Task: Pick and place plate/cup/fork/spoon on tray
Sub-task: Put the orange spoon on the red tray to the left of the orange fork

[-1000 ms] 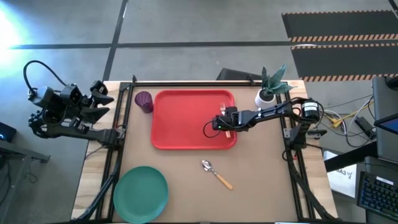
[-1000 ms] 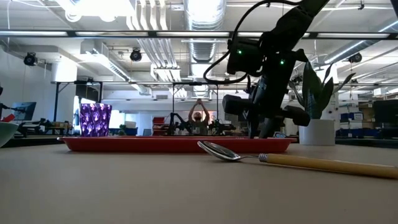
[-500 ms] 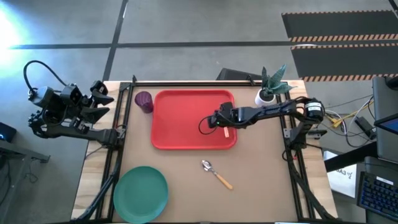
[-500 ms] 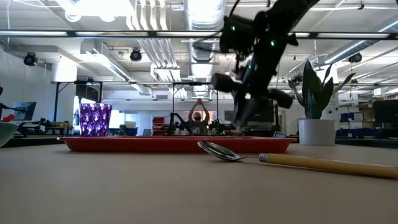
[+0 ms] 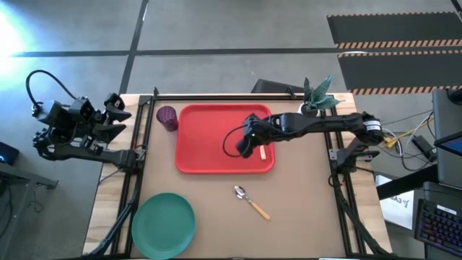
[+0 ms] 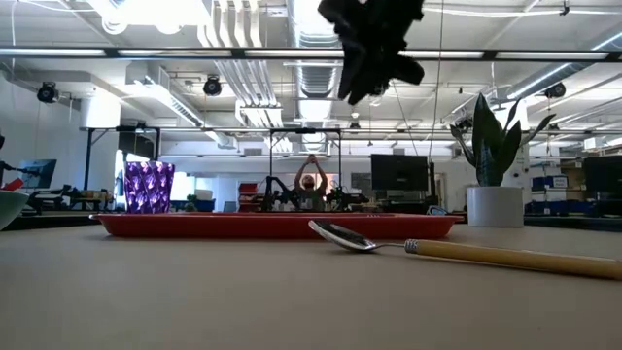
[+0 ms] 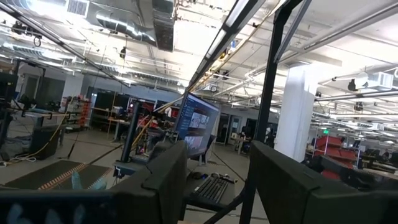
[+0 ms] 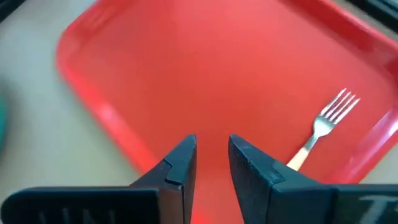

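Now I have the right claw point(image 5: 247, 144) hanging above the red tray point(image 5: 209, 137), its fingers point(image 8: 180, 163) parted by a narrow gap and pinching nothing. The fork point(image 8: 323, 127) lies flat on the tray near its right rim, tines free of the claw, so I judge that piece placed. The left claw point(image 5: 119, 115) waits off the table's left edge, spread wide and empty.

Next in line, to my mind, is the spoon point(image 5: 251, 201), which lies on the table point(image 5: 303, 209) just in front of the tray, bowl toward the tray and handle angled away to the right. To take it well I would swing clear of the tray rim first, turn the fingers across the orange handle, and come down on the handle rather than the rounded bowl, which would slip. The handle lies flat, so I would press low before closing.

The cup point(image 5: 167, 117) stands just left of the tray; the plate point(image 5: 163, 224) sits at the front left corner.
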{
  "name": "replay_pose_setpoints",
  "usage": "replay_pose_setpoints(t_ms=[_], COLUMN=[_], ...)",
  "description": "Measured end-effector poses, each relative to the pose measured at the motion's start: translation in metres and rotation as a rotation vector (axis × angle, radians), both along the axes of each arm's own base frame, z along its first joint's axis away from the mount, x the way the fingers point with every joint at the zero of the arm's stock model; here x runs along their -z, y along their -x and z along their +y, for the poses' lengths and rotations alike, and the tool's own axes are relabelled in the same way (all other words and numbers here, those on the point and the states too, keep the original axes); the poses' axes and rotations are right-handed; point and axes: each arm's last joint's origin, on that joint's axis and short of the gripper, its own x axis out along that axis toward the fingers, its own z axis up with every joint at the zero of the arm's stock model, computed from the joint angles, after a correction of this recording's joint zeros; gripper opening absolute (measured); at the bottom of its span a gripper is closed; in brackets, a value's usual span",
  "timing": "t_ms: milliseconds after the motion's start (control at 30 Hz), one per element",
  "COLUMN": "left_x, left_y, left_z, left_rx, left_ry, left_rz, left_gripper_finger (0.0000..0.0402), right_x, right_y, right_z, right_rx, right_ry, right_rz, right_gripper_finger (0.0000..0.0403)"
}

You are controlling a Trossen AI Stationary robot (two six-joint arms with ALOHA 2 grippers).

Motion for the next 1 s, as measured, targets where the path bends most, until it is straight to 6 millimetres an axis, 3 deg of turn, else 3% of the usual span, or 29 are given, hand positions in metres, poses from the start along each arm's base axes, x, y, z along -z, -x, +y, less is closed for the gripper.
replay_pose_setpoints(t_ms=[167, 433, 733, 1000], left_x=[0.0, -0.001, 0.005, 0.006], left_y=[0.0, 0.007, 0.023, 0.029], left_z=[0.0, 0.0, 0.001, 0.001], left_rx=[0.0, -0.001, 0.0, 0.012], left_ry=[0.0, 0.0, -0.001, -0.004], left_rz=[0.002, -0.019, -0.003, -0.016], left_gripper_finger=[0.016, 0.016, 0.016, 0.016], right_x=[-0.012, -0.008, 0.02, 0.047], right_y=[0.005, 0.006, -0.002, -0.013], right_z=[0.026, 0.075, 0.116, 0.127], right_rx=[-0.024, 0.017, 0.046, 0.013], right_ry=[-0.102, -0.323, -0.383, -0.372], right_rz=[0.04, 0.05, 0.139, 0.22], right_gripper_finger=[0.0123, 0.0152, 0.0153, 0.0153])
